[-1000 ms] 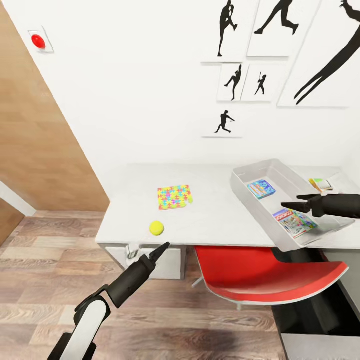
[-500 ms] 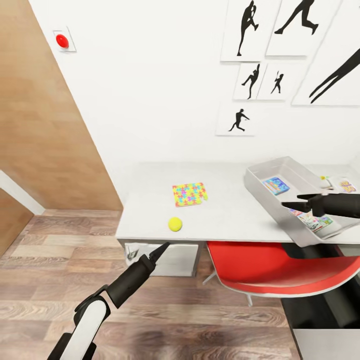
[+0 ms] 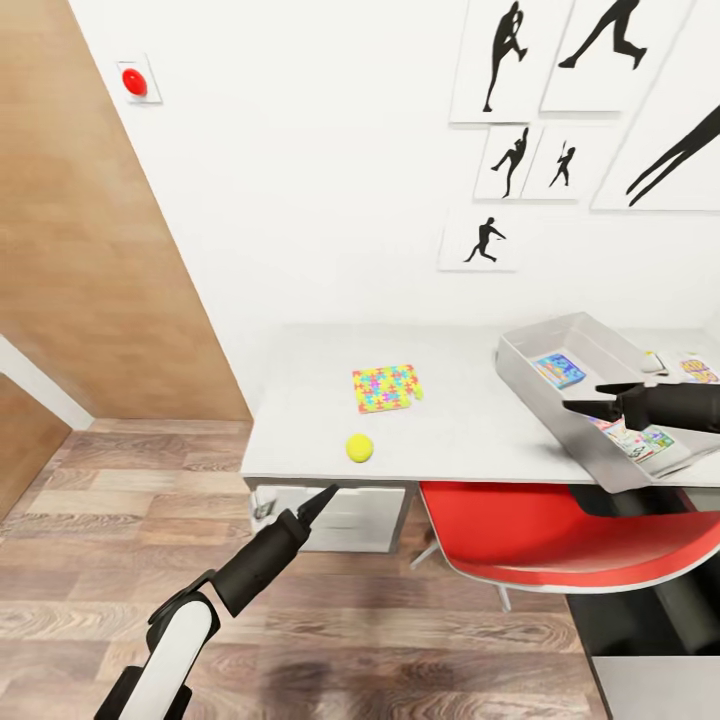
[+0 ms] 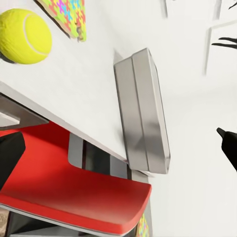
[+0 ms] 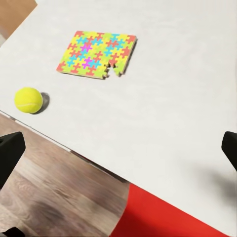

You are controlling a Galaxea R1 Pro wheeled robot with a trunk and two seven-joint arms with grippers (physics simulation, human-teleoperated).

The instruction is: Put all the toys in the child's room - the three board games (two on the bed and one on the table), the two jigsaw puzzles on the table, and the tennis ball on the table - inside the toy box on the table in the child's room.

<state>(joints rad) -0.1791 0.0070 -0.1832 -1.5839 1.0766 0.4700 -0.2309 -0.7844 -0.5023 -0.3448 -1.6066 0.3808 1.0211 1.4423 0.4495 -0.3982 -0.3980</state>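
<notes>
Toy box (image 3: 585, 350), head view: far right on desk (image 3: 450, 430), two board games inside; tennis ball (image 3: 360, 447) near the front edge, could roll off if nudged. Left gripper (image 3: 322, 498) looks open, empty. Right wrist view: right gripper (image 5: 118, 148) open, jigsaw puzzle (image 5: 96, 54) ahead.

white wall (image 3: 300, 200), plank floor (image 3: 120, 500), red chair (image 3: 540, 535)

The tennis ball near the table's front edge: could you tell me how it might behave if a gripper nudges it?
The tennis ball is round and lies free on the flat table, so a nudge would probably roll it. It sits close to the front edge, so it could drop off. Its fuzzy surface likely grips well.
</notes>
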